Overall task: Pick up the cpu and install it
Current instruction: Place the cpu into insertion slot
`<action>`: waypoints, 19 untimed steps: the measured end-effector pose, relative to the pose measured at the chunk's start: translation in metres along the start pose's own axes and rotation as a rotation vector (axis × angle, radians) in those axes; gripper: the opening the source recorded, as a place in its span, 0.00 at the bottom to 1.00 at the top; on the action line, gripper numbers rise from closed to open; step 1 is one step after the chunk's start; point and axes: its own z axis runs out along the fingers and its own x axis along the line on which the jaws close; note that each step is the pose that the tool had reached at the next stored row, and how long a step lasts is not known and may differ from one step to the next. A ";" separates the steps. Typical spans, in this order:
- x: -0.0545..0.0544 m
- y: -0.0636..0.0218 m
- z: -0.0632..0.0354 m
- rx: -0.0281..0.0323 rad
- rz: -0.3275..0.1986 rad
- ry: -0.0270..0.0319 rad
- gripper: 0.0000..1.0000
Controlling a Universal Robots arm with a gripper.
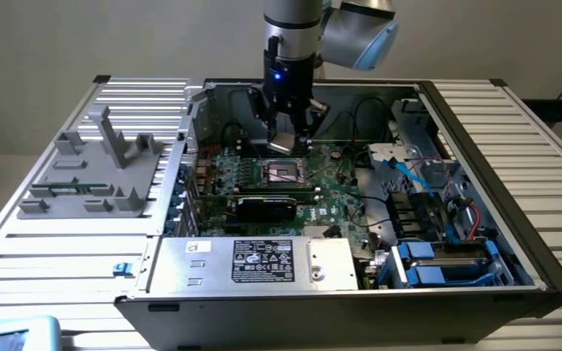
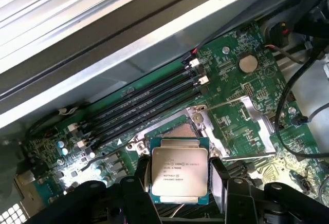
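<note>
The cpu (image 2: 179, 170), a flat square chip with a shiny metal top and printed text, sits between the two black fingers (image 2: 141, 176) of my gripper (image 2: 180, 179), which is shut on its edges. It hangs just above the open socket (image 2: 177, 129) on the green motherboard (image 2: 241, 95), and the chip hides part of the socket. In the exterior view, my gripper (image 1: 286, 142) reaches down into the open computer case (image 1: 476, 146), with the cpu (image 1: 283, 139) a little above the socket (image 1: 286, 173).
Black memory slots (image 2: 144, 106) run beside the socket. A black expansion card (image 1: 266, 206) and the silver power supply box (image 1: 252, 263) lie on the near side. Cables and blue drive bays (image 1: 437, 263) fill the exterior view's right. A grey fixture (image 1: 96, 172) stands outside the case.
</note>
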 end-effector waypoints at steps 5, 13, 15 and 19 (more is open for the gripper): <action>0.000 0.0000 0.0004 -0.0013 0.083 -0.0014 0.56; 0.000 0.0000 0.0010 -0.0034 0.216 -0.0037 0.56; 0.000 0.0000 0.0012 -0.0040 0.249 -0.0042 0.56; 0.000 0.0000 0.0015 -0.0049 0.314 -0.0054 0.56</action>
